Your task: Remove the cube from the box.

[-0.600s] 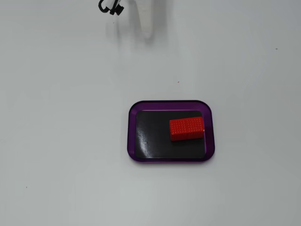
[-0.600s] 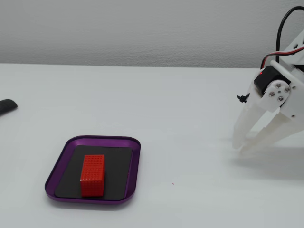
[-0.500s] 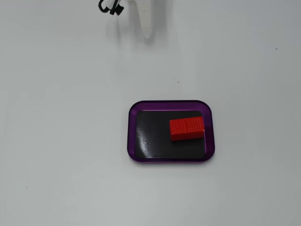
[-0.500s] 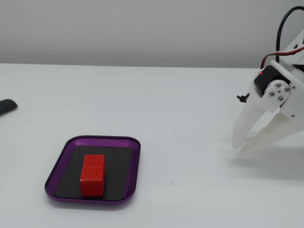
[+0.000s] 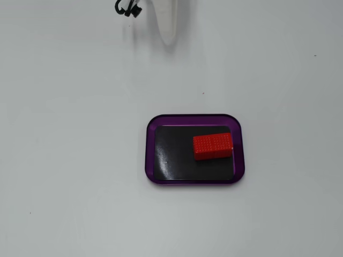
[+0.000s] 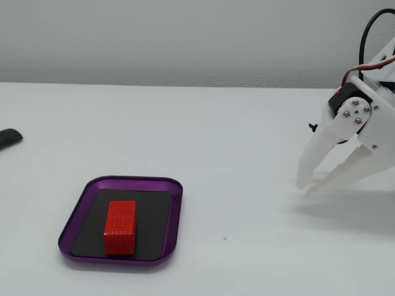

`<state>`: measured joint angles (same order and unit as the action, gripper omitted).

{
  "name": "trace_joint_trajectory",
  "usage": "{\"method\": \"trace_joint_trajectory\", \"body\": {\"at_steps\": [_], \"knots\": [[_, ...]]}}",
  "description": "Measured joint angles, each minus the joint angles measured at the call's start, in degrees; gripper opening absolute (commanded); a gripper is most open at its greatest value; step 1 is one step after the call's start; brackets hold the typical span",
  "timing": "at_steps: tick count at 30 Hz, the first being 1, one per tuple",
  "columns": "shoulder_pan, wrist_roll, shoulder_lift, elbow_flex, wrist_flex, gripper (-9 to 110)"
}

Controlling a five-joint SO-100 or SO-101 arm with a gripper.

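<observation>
The red cube (image 5: 213, 146) lies flat on the black bottom of the purple-rimmed box (image 5: 150, 155), in its right half in a fixed view. In another fixed view the cube (image 6: 120, 226) lies in the box (image 6: 177, 206) at the lower left. My white gripper (image 6: 307, 189) hovers far to the right of the box, just above the table, with its fingertips almost together and nothing between them. In the view from above only its tip (image 5: 169, 36) shows at the top edge, well away from the box.
A black object (image 6: 9, 139) lies at the left edge of the white table. A black cable or clip (image 5: 127, 8) shows at the top edge beside the arm. A white wall stands behind the table.
</observation>
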<state>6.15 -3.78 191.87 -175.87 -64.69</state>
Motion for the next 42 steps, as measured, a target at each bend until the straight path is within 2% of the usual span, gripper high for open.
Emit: {"method": "trace_joint_trajectory", "body": {"at_steps": [5,11,22,28,34,42], "knots": [[0.0,0.0,-0.18,3.78,5.01,-1],[0.53,5.27,-7.21,12.48,7.03,0],[0.09,9.49,-54.4,48.25,7.21,0],[-0.09,9.84,-77.61,67.94,4.57,11],[-1.32,9.84,-93.6,82.27,3.43,20],[-5.1,9.84,-109.86,95.27,3.25,21]]}}
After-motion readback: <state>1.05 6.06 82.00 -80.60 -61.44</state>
